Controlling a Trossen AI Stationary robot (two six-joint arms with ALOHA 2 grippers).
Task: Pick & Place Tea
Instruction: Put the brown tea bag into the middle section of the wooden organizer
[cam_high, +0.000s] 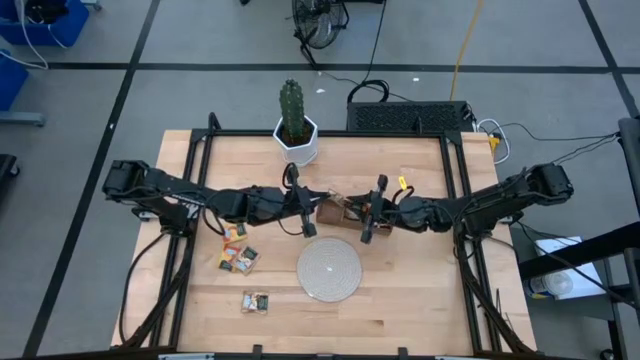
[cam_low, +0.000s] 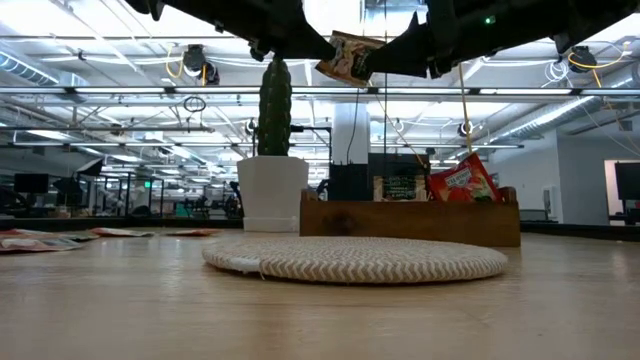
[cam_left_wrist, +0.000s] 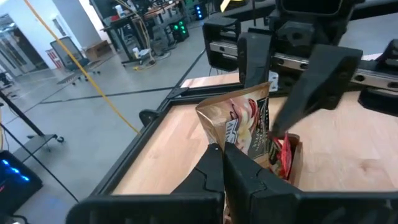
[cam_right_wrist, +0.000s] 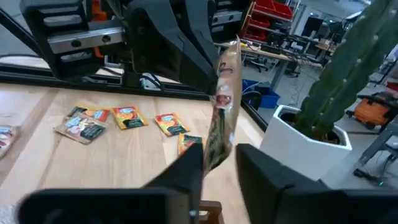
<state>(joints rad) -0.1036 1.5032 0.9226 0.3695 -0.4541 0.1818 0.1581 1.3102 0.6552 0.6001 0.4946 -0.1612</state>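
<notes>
1. Tea sachet (cam_left_wrist: 245, 127) held in the air over the wooden tray (cam_low: 410, 218), standing on edge, tilted.
2. Left tool (cam_left_wrist: 225, 163) clamped on its left edge.
3. Right tool (cam_right_wrist: 219, 155) fingers stand apart around the other edge.

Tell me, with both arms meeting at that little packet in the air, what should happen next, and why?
Probably the right pincer should finish closing on the tea sachet before the left pincer lets go. The left one is shut on the sachet's edge, holding it above the wooden tray, while the right fingers sit either side of it with a gap showing.
</notes>
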